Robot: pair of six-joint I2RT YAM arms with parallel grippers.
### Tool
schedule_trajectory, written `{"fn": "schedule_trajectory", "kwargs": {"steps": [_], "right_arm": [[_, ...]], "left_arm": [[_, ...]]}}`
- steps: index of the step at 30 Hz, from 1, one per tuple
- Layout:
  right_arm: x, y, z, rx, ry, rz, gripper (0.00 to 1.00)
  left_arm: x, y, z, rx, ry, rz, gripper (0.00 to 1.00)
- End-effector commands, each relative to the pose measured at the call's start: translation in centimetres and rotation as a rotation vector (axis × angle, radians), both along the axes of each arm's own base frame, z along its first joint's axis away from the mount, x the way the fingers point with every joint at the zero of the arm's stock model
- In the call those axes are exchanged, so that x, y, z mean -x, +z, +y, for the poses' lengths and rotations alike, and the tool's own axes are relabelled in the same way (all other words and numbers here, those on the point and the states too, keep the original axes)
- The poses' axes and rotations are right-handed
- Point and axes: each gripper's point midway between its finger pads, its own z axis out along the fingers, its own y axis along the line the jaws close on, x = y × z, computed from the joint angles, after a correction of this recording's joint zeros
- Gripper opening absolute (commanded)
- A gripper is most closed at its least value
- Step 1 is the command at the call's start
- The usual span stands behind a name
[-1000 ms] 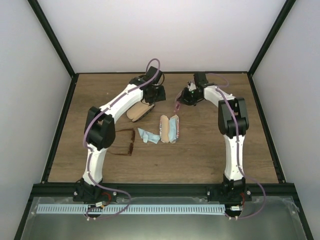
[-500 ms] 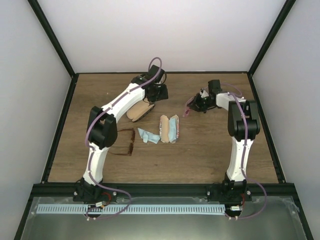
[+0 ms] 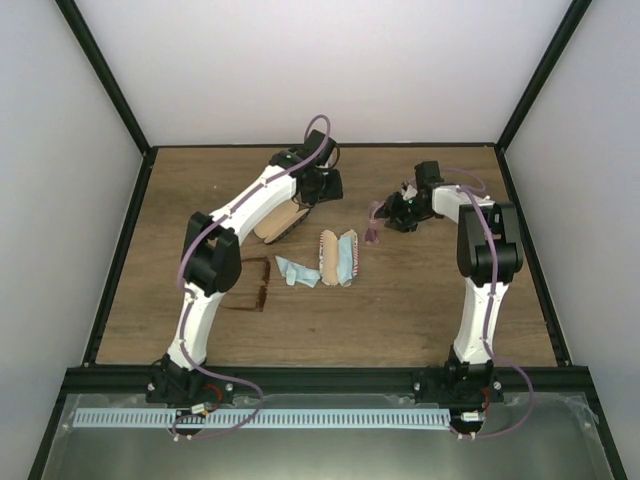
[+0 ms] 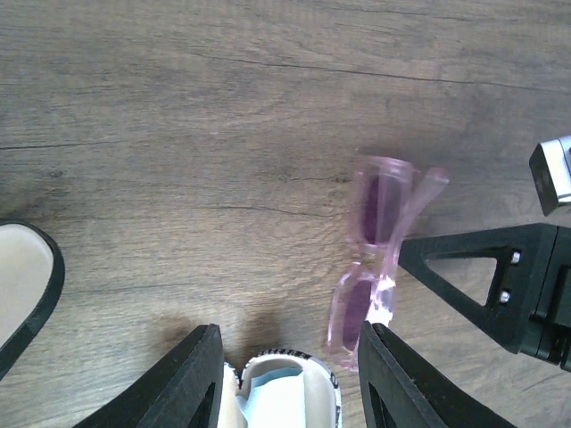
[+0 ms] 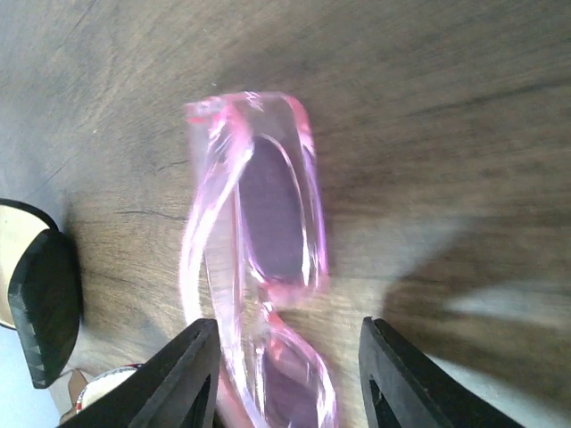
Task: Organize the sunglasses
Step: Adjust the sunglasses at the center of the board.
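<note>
Two pairs of sunglasses are on the table (image 3: 420, 300), well apart. Nearest the bases, the brown sunglasses (image 3: 256, 286) lie on the wood just right of the left arm's (image 3: 212, 262) elbow. Their temples seem unfolded, and neither gripper touches them. Just to their right is a crumpled blue cloth (image 3: 298, 272). Beside that the striped case (image 3: 338, 257) lies open, its halves side by side, with a second cloth (image 3: 348, 258) in the right half. Beyond the loose cloth the tan case (image 3: 280, 225) is open too, slanting up to the right.

Farther back, the left gripper (image 3: 322, 188) hangs over the far end of the tan case. Its wrist view shows the claw (image 4: 287, 337) spread and holding nothing. The end of the striped case (image 4: 281, 385) shows low in the gap between the fingers, and the dark rim of the tan case (image 4: 31, 285) sits at the left edge.

Farthest right, the right gripper (image 3: 388, 212) points left toward the pink sunglasses (image 3: 374, 226), which are on the wood past the striped case. In its wrist view the claw (image 5: 287, 325) stands open around the pink pair (image 5: 272, 223), blurred. The frame overlaps the left-hand finger there and is clear of the other, so nothing is clamped. From the left wrist, the pink pair (image 4: 379, 241) looks tilted, with one right finger's tip at its side. I cannot tell whether it lies flat or leans.
</note>
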Motion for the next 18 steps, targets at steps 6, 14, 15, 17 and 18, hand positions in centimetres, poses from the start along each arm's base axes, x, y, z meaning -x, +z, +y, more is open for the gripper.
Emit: {"fn": "schedule_trajectory", "kwargs": {"steps": [6, 14, 15, 17, 18], "right_arm": [[1.1, 2.0, -0.1, 0.001, 0.013, -0.038, 0.58], [0.1, 2.9, -0.3, 0.029, 0.032, -0.083, 0.53], [-0.2, 3.4, -0.5, 0.042, 0.031, -0.104, 0.50], [-0.9, 4.6, -0.5, 0.057, 0.037, -0.147, 0.34], [-1.2, 5.2, -0.3, 0.052, 0.042, -0.165, 0.28]], "left_arm": [[0.2, -0.8, -0.9, 0.016, -0.025, 0.030, 0.44], [0.4, -1.1, -0.9, 0.006, -0.031, 0.038, 0.44], [0.4, -1.1, -0.8, 0.005, -0.030, 0.038, 0.44], [0.4, -1.1, -0.8, 0.003, -0.029, 0.037, 0.44], [0.5, -1.2, -0.8, 0.003, -0.029, 0.040, 0.44]]}}
